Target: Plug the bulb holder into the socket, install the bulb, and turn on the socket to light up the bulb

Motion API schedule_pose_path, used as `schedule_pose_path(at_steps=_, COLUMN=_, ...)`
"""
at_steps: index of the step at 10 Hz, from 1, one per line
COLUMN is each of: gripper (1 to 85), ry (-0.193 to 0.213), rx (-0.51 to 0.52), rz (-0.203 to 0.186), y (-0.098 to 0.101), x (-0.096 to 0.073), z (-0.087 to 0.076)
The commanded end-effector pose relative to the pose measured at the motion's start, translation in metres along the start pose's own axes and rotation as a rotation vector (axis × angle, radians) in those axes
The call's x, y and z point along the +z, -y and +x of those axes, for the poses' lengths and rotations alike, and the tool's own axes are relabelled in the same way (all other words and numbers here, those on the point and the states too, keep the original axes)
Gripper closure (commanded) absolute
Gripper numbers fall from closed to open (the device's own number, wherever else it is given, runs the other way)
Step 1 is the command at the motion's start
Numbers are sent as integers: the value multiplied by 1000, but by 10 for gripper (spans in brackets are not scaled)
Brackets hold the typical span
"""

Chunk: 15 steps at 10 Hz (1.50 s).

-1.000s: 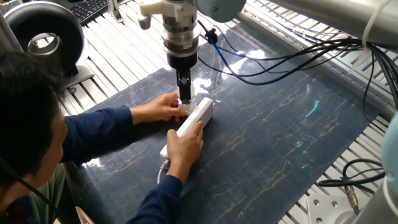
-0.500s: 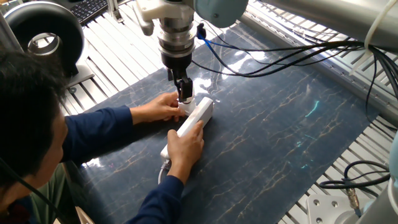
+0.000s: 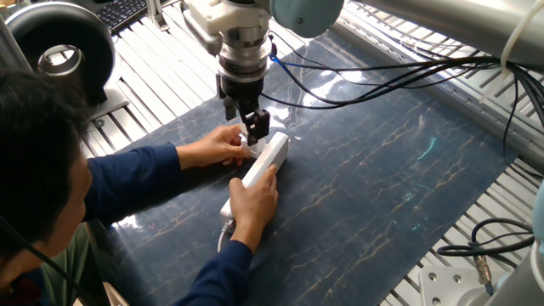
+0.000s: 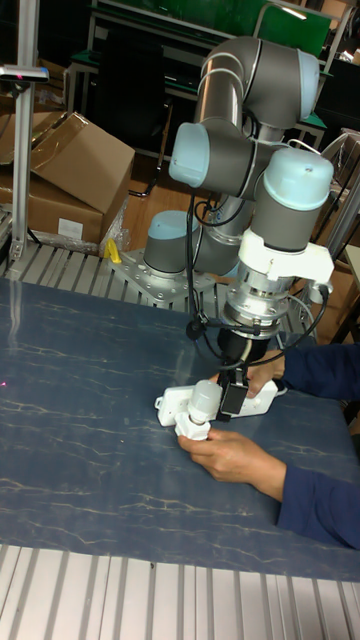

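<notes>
The socket (image 3: 265,160) (image 4: 262,398), a long white strip, lies on the dark marbled mat, and a person's two hands hold it. The bulb (image 4: 205,398) stands upright on the white bulb holder (image 4: 192,428) at the strip's near side in the tall fixed view, above the person's fingers. My gripper (image 3: 248,126) (image 4: 233,398) points down right at the bulb. One dark finger (image 4: 232,397) sits against the bulb's side. The other finger's contact is hidden, so I cannot say whether the jaws grip it. In the fixed view the bulb is hidden behind my fingers and the hand.
The person (image 3: 51,187) leans in from the lower left, forearms (image 3: 127,174) across the mat. Black and blue cables (image 3: 382,81) trail over the mat's far side. A round black fan (image 3: 59,51) stands at the top left. Slatted aluminium table (image 3: 161,76) surrounds the mat (image 3: 382,187).
My wrist has turned about its vertical axis and shifted slightly left, so the fingers now look spread side by side instead of narrow. The person's hands and the socket have stayed put.
</notes>
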<state>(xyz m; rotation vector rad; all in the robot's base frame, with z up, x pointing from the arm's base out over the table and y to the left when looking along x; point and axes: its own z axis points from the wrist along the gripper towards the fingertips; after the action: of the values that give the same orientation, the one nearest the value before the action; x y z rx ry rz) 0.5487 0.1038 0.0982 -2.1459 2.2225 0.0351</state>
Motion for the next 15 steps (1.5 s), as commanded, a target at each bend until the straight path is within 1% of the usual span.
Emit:
schedule_pose_path(at_steps=1, gripper=137, ry=0, rx=-90, rz=0, y=1, x=1, z=5)
schedule_pose_path(at_steps=4, gripper=137, ry=-12, rx=-140, rz=-1, y=1, x=1, z=9)
schedule_pose_path(at_steps=7, gripper=147, ry=-12, rx=-207, rz=7, y=5, x=3, z=8)
schedule_pose_path(at_steps=9, gripper=153, ry=-28, rx=-243, rz=11, y=6, x=3, z=12)
schedule_pose_path(at_steps=10, gripper=160, ry=-41, rx=-251, rz=12, y=7, x=3, z=15)
schedule_pose_path(at_steps=12, gripper=177, ry=-42, rx=-246, rz=9, y=6, x=3, z=16)
schedule_pose_path(at_steps=13, gripper=210, ry=-40, rx=-246, rz=8, y=6, x=3, z=16)
schedule_pose_path(at_steps=15, gripper=237, ry=-40, rx=-242, rz=6, y=6, x=4, z=16)
